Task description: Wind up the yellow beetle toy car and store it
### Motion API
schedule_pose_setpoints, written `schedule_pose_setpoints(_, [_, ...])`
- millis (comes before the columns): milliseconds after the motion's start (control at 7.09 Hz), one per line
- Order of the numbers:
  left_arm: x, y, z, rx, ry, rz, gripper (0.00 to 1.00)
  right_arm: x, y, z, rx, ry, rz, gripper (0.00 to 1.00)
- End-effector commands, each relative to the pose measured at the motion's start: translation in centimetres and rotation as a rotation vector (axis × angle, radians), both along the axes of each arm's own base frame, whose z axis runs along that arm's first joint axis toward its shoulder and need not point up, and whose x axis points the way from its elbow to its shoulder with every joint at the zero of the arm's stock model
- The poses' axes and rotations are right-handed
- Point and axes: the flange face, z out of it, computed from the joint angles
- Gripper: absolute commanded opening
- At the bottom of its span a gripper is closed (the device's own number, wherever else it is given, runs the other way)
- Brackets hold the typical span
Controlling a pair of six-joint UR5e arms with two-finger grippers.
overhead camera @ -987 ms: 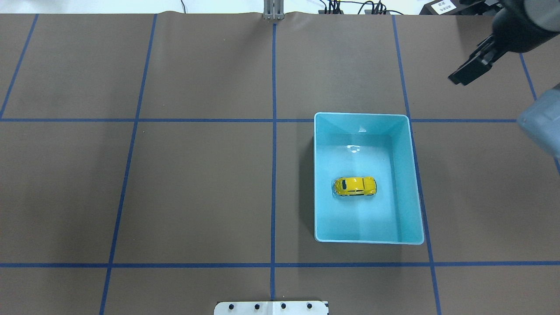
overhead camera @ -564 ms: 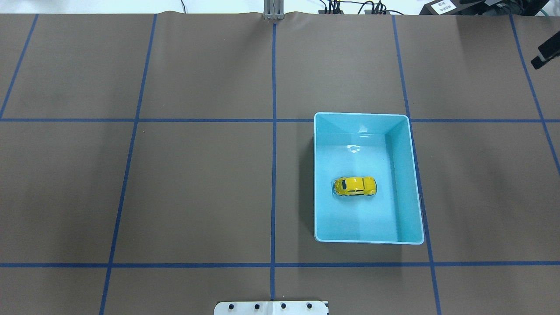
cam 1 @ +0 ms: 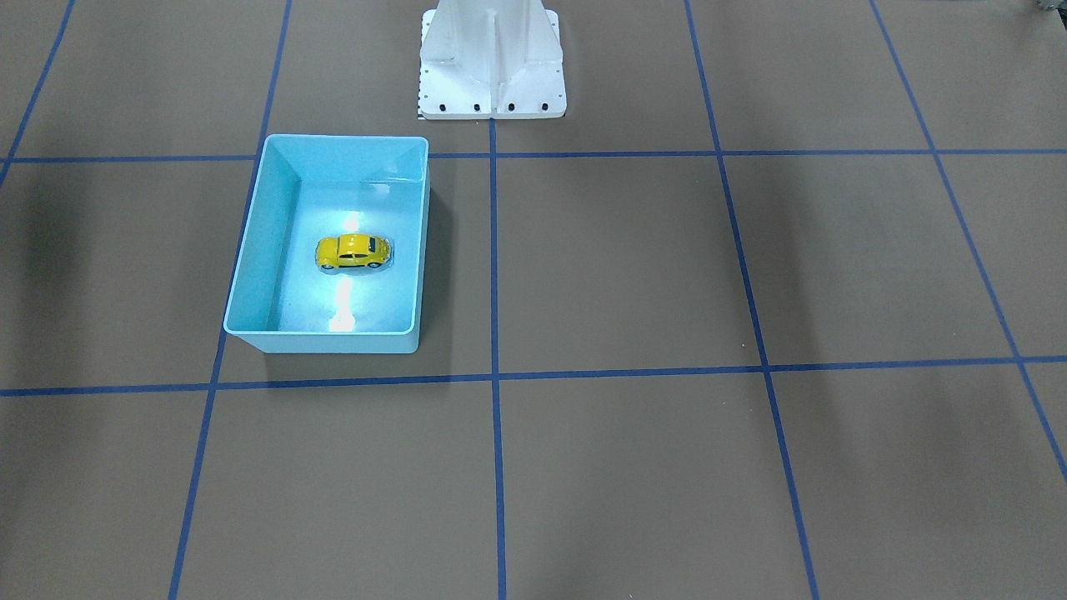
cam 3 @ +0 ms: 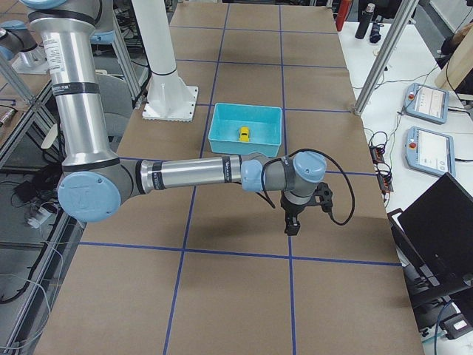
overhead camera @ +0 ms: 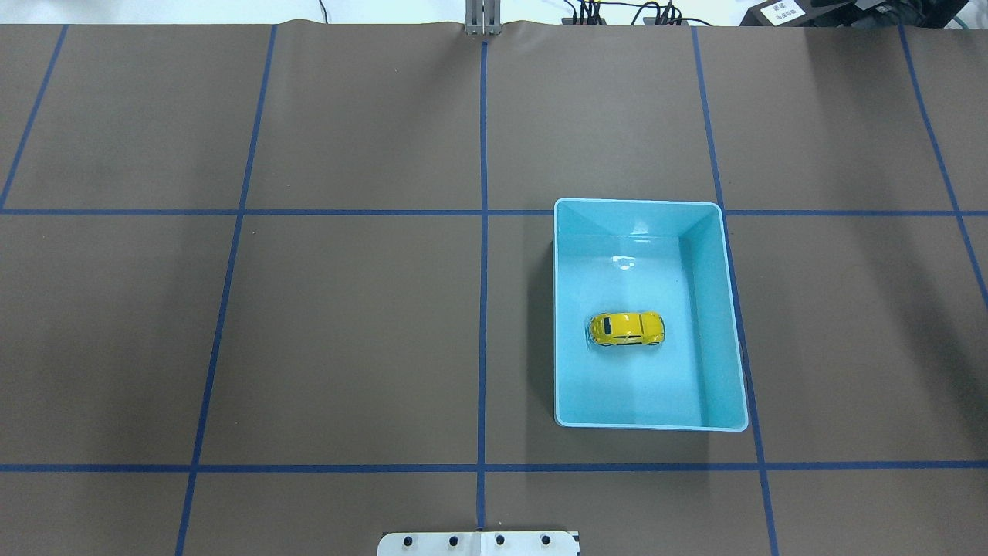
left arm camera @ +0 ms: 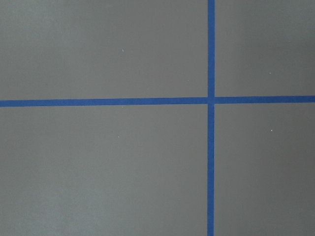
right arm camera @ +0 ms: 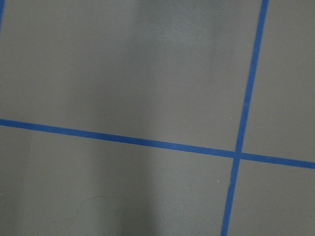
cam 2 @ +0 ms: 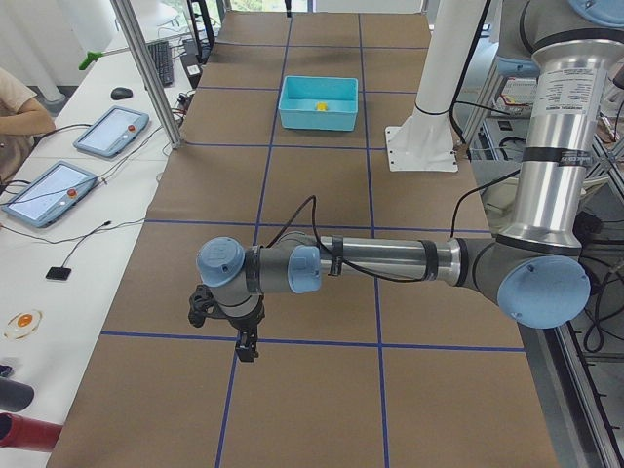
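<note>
The yellow beetle toy car point(overhead camera: 626, 329) sits upright on the floor of the light-blue bin point(overhead camera: 641, 203), roughly mid-bin, lengthwise across it. It also shows in the front-facing view point(cam 1: 353, 251) inside the bin point(cam 1: 333, 342). No gripper touches it. My left gripper point(cam 2: 247, 349) hangs over the mat at the table's left end, far from the bin point(cam 2: 317, 119). My right gripper point(cam 3: 291, 226) hangs over the mat toward the right end, a short way from the bin point(cam 3: 222, 140). Both show only in side views, so I cannot tell if they are open or shut. The wrist views show only mat and blue tape.
The white robot pedestal point(cam 1: 492, 58) stands at the table's robot-side edge near the bin. Tablets point(cam 2: 110, 132) and a metal post point(cam 2: 146, 68) lie off the far side. A laptop point(cam 3: 443, 222) sits off the far side, toward the right end.
My right arm has swung out of the overhead view to the right. The car and the bin have not moved.
</note>
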Motion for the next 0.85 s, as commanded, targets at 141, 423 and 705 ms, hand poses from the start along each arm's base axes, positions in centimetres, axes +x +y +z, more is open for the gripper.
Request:
schedule_pose_setpoints(141, [0.0,0.5,0.5,-0.008,0.000,0.000,1.00,2.0,3.4,3.9,-0.007,0.001,0.031,1.00])
schedule_pose_setpoints(423, [0.0,0.5,0.5,-0.008,0.000,0.000,1.00,3.3,2.9,2.2,0.013,-0.004,0.063,1.00])
schedule_pose_setpoints(705, [0.0,0.5,0.5,-0.007,0.000,0.000,1.00,3.4,2.9,0.2,-0.013,-0.008,0.124,1.00])
